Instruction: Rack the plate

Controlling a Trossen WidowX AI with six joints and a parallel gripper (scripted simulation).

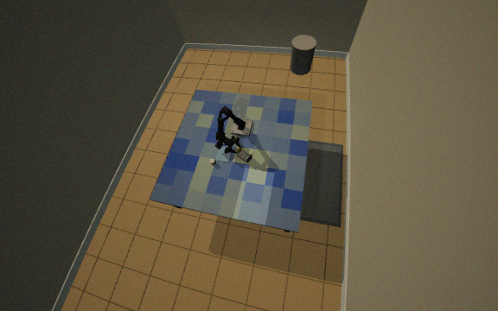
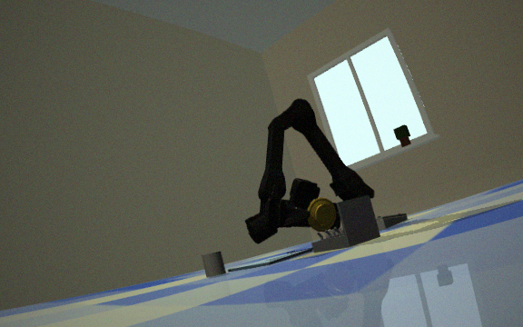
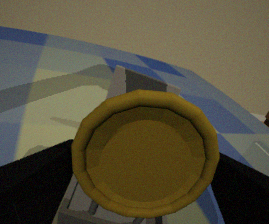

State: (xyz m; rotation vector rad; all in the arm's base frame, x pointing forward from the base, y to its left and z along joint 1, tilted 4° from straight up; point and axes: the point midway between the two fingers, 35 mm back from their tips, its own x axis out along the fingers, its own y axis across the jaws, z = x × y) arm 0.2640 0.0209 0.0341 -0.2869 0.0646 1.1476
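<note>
A small cylinder (image 1: 213, 161) (image 2: 213, 264) is seen upright near the flat pale panel (image 1: 223, 155) (image 2: 272, 260), both away from the dish rack (image 1: 244, 155) (image 2: 363, 222) (image 3: 119, 82)! The rack's tall end wall is set right beside the plate (image 1: 239, 149) (image 2: 322, 214) (image 3: 145, 159). In the wrist view much of the rack is hidden by the plate, and whether a slot has been entered can't be told. And the gripper (image 1: 233, 148) (image 2: 309, 215) (image 3: 145, 153)? Its jaws are spread well apart, the plate clamped between them, tipped up on edge over the rack's low part!

A black, angular arm (image 1: 220, 125) (image 2: 267, 159) ends in a black claw (image 1: 233, 149) (image 2: 322, 214) (image 3: 145, 153).
</note>
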